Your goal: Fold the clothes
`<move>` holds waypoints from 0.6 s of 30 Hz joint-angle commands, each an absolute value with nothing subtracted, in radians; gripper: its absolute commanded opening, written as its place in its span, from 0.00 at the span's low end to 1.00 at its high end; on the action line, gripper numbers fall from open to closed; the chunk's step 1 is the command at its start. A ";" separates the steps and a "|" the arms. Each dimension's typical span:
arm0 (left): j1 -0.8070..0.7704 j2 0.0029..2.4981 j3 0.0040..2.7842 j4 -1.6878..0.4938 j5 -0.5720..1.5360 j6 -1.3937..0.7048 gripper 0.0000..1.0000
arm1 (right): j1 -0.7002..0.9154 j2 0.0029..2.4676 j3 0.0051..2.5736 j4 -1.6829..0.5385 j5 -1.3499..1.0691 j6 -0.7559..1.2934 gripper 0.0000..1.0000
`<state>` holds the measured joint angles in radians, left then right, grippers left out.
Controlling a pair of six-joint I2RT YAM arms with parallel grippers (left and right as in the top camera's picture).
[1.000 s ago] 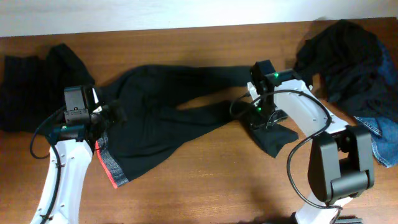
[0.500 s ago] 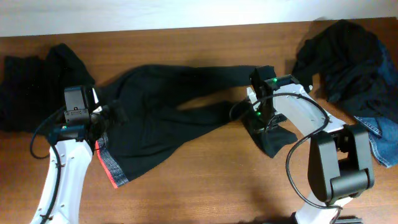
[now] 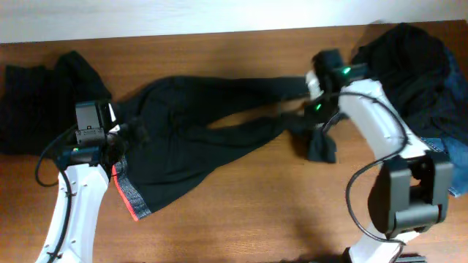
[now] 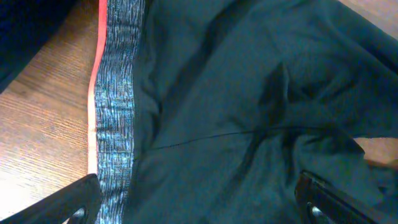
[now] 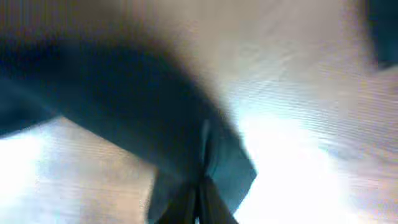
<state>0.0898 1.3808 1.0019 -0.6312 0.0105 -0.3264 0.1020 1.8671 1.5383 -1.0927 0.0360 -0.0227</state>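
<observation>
Dark long trousers lie spread across your brown wooden table, their red-and-grey waistband beside your left gripper. Left wrist: its fingers stand wide apart over the seat. Right wrist, blurred: your right gripper is pressed together, pinching a trouser leg.

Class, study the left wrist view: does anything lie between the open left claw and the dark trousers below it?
Nothing visible does. The left claw hangs open directly over the trousers, beside the red-and-grey band, with only bare fabric beneath it.
</observation>
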 commanded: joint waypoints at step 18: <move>0.093 1.365 1.001 -0.647 0.003 -0.324 0.99 | -0.053 1.860 1.674 -1.212 -0.057 0.069 0.93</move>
<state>0.0898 1.3808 1.0019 -0.6388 0.0105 -0.3264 -0.0483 1.8671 1.6684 -1.2083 -0.0433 0.0555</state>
